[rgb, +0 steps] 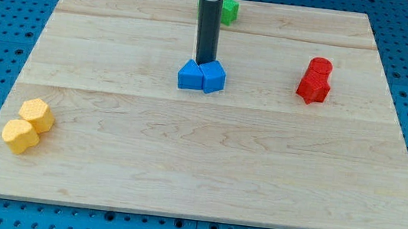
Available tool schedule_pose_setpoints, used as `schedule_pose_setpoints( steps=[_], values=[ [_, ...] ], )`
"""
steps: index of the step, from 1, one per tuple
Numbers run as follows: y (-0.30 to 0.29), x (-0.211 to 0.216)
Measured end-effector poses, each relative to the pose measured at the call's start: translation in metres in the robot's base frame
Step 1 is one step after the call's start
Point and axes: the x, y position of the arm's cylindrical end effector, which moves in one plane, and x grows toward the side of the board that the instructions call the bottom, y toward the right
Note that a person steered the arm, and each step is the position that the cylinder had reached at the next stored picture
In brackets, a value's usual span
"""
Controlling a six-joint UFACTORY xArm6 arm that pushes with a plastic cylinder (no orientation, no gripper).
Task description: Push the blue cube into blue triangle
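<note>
1. Pale wooden boards make up our table top (pixel 198 168), which rests on a blue pegboard with a strip of red at the far corners.
2. We carry no claw, so there is nothing to open, close or grip with; our rod ends in my tip (pixel 204 61), which stands on the board at the far side of the two blue blocks, just behind the seam where they meet.
3. The blue cube (pixel 213 77) sits a little far of the board's middle, and the blue triangle (pixel 190 76) lies directly at its left, the two touching along one side (we see no gap between them).
4. The relation the coming move turns on: the pair lies immediately on the near side of my tip, and the triangle lies left of the cube, so any further push on the cube would, in our judgement, have to run leftward from the cube's right face, not from where the tip stands now.
5. The cube is turned so that one vertical edge points toward the near side; it has no long axis to speak of. The triangle's peak seems to point far; its long axis we cannot make out.
6. Since the blocks already touch, we judge the task at or very close to its end.
7. Elsewhere, well apart: a green block (pixel 230 10) far behind the rod, two red blocks (pixel 315 81) at the right, two yellow blocks (pixel 28 125) near left.
</note>
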Motion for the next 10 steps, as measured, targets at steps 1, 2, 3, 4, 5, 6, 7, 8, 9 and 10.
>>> schedule_pose_setpoints(
  steps=[1, 2, 3, 4, 5, 6, 7, 8, 9, 10],
  values=[
    [0.044, -0.001],
    [0.079, -0.007],
    [0.077, 0.026],
    [0.071, 0.028],
    [0.047, 0.03],
    [0.02, 0.03],
    [0.018, 0.03],
    [0.022, 0.029],
    [0.049, 0.001],
    [0.052, -0.019]
  ],
)
